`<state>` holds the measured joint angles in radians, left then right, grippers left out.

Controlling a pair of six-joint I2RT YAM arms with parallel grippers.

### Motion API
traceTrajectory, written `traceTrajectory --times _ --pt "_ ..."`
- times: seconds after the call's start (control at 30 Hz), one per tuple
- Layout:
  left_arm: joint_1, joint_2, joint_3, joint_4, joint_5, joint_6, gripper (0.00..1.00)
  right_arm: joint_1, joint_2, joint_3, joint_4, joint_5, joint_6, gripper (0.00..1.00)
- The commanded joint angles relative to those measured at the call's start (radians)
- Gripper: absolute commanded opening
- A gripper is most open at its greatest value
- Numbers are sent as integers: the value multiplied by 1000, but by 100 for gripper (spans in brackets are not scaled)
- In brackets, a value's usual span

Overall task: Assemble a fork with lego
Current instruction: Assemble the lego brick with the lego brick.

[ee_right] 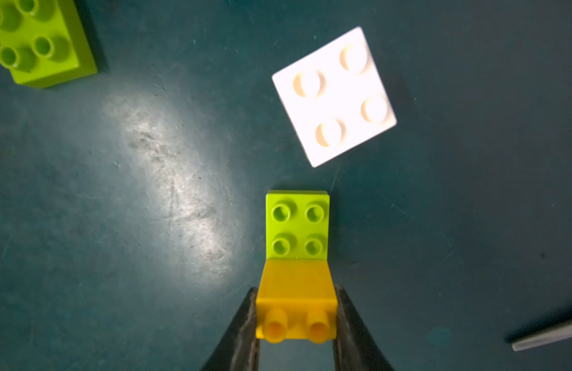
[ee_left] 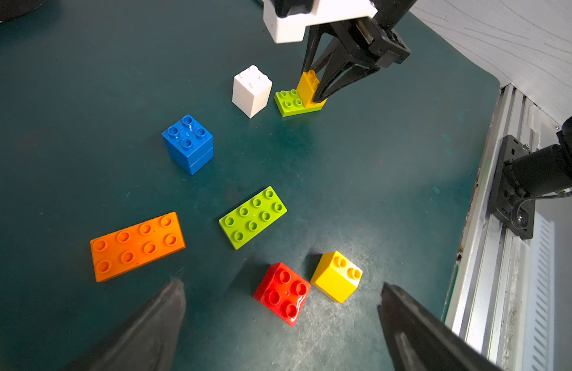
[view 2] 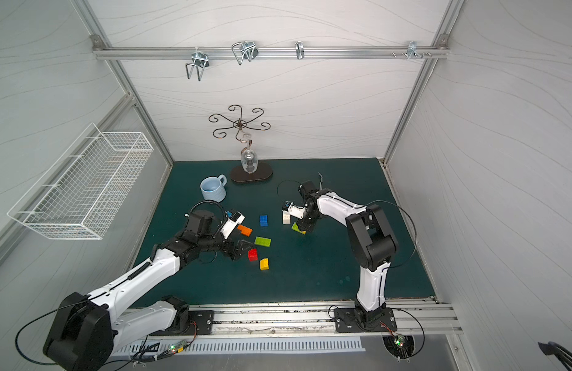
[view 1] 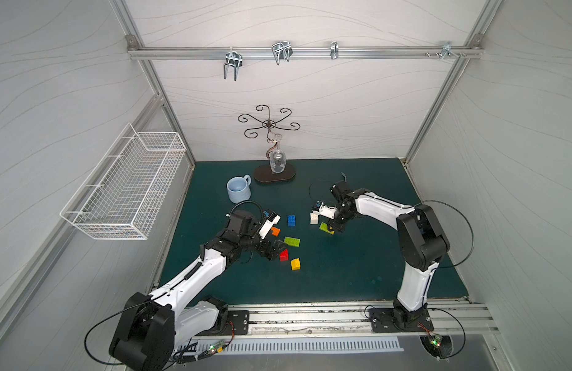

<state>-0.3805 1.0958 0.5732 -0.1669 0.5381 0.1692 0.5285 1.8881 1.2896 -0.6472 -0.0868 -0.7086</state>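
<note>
My right claw (ee_right: 296, 289) pinches a yellow brick (ee_right: 296, 305) atop a lime brick (ee_right: 297, 225); white brick (view 1: 314, 218) at its ten o'clock; my left claw (ee_left: 282, 285) spread by the red brick (ee_left: 283, 297).

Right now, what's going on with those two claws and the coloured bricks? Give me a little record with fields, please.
Right gripper: shut on held yellow brick
Under it: lime base brick, with the yellow one on one end
Left gripper: open, close to red brick and loose yellow brick
Other loose bricks: white brick, blue brick, orange brick, loose lime brick
Fork: barely begun
</note>
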Motion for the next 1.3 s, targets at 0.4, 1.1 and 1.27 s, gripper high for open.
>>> traceTrajectory --times 0.4,1.1,1.27 --pt "-4 -16 19 50 25 -23 100 15 -131 -171 -125 -166 -207 0" --pt "-4 -51 42 4 -18 -22 100 38 -184 -162 -74 -154 -128 58" --pt "-4 -74 67 -2 -38 -50 100 15 -239 -145 -37 -152 -59 58"
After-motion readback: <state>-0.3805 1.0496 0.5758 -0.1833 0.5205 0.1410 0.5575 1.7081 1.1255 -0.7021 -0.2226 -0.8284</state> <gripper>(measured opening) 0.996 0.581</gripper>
